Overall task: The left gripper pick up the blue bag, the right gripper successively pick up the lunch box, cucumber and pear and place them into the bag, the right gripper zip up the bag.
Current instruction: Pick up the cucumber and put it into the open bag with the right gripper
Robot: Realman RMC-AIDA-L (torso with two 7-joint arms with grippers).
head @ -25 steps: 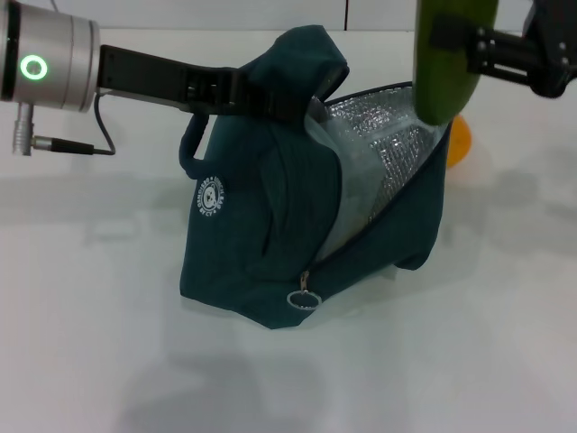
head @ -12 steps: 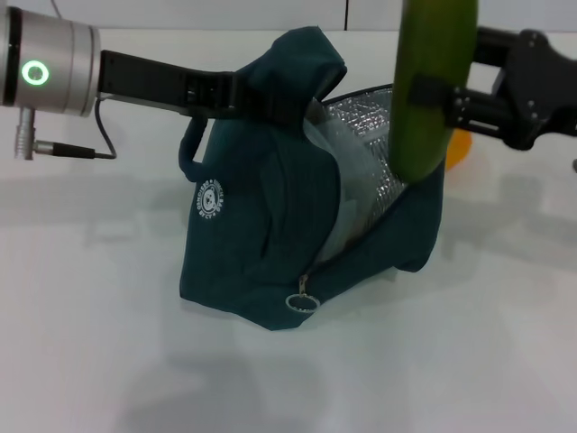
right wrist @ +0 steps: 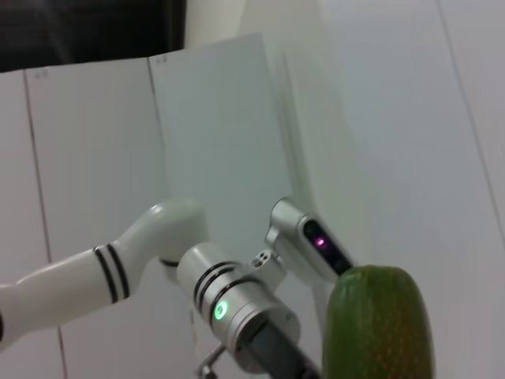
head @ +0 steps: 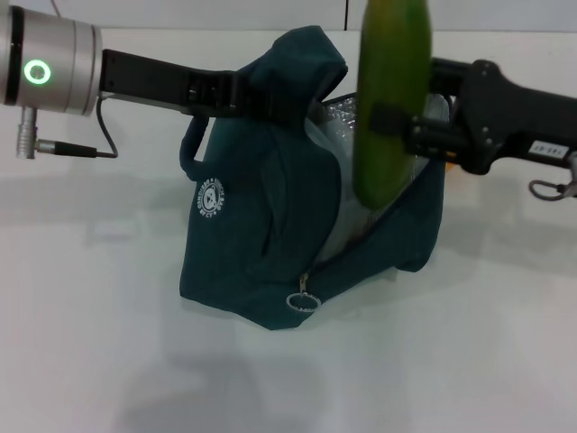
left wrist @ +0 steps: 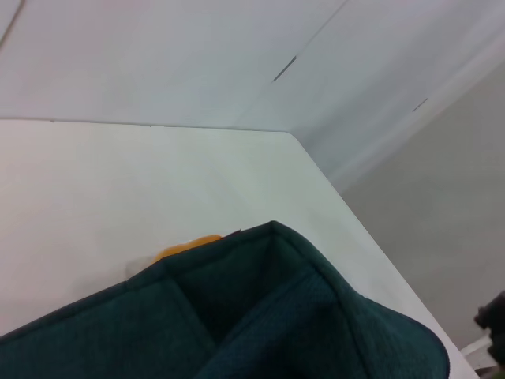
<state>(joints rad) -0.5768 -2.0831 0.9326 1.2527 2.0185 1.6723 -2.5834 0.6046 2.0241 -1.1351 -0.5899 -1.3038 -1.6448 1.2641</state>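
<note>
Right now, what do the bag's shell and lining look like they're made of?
The blue bag shell looks like soft matte woven fabric: it creases and slumps where the left hand holds its top. The lining seems to be silvery quilted foil, shiny with a grid texture. Probably insulated, though that can't be confirmed.

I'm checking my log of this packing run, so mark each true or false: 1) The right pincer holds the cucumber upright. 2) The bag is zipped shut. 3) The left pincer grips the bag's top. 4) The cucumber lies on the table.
1) True: the right pincer holds the cucumber upright at the blue bag.
2) False: its foil-lined mouth gapes open.
3) True: the left pincer holds the top edge.
4) False: it is held in the air.
</note>
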